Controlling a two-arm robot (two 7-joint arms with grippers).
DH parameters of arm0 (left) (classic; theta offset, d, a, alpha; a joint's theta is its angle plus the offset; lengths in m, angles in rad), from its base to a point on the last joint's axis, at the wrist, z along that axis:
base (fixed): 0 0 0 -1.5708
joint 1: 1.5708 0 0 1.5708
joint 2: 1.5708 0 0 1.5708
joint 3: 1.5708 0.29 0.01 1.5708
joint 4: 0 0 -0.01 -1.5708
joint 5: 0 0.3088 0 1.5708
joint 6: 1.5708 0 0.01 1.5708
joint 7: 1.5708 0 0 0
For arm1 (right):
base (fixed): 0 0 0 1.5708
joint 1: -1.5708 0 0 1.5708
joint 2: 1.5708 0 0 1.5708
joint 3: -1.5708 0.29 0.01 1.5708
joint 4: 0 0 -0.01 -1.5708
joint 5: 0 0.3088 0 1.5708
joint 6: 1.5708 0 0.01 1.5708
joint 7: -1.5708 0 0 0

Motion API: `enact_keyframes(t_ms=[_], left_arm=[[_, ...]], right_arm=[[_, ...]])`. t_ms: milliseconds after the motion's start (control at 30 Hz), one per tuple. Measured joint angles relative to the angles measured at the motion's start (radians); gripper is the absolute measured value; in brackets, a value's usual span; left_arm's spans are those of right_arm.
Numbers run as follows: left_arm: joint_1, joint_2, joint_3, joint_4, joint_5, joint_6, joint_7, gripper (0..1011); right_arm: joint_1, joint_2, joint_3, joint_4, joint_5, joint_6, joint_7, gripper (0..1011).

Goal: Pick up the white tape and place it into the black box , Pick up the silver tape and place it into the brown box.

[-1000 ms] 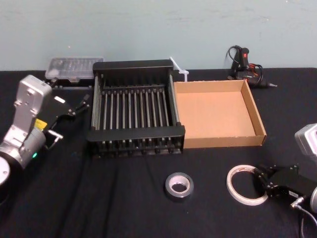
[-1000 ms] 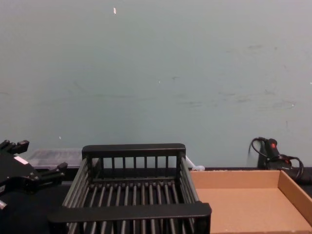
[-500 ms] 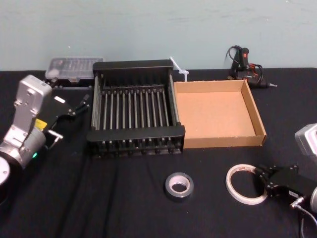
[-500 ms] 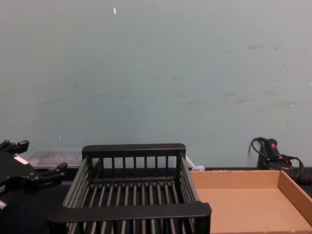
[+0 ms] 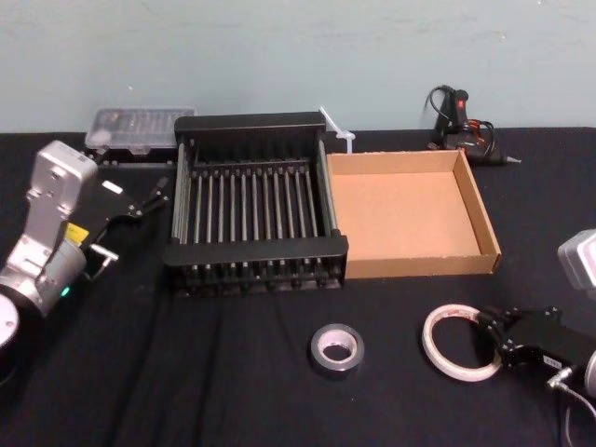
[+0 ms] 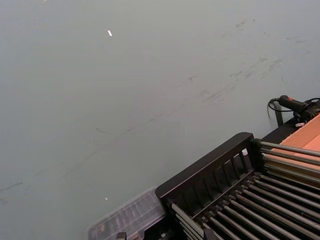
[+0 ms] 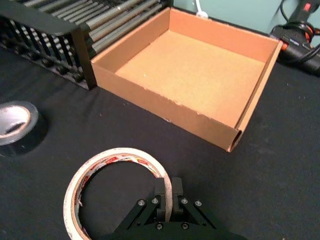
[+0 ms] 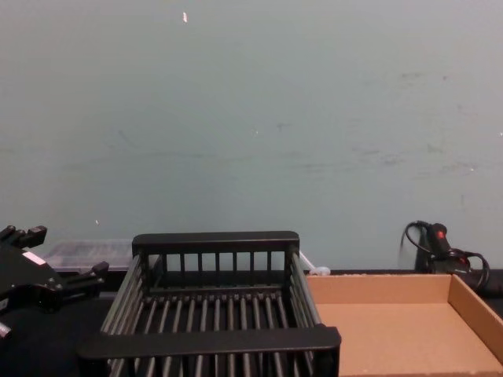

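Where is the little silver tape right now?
The silver tape lies flat on the black table in the head view, in front of the black box, with the white tape to its right.

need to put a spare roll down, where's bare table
Bare cloth lies in front of the black box, left of the silver tape. It is crowded at front right, where the right tool grips the white tape.

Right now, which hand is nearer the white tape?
Right. The right hand pinches the white tape at its rim; the left hand is across the table, beside the black box.
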Motion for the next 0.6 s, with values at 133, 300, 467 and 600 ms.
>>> enact_keyframes(t_ms=[133,300,467,600], left_arm=[[0.0,0.0,0.0,0.0,0.0,0.0,0.0,1001],[0.0,0.0,0.0,0.0,0.0,0.0,0.0,1001],[0.0,0.0,0.0,0.0,0.0,0.0,0.0,1001],[0.0,0.0,0.0,0.0,0.0,0.0,0.0,1001]], right_arm=[[-0.006,0.002,0.01,-0.017,0.015,-0.007,0.008,85],[-0.008,0.005,0.019,-0.039,0.034,-0.015,0.012,85],[0.008,0.003,0.023,-0.053,0.045,-0.026,0.009,85],[0.036,-0.007,0.014,-0.049,0.045,-0.032,0.0,85]])
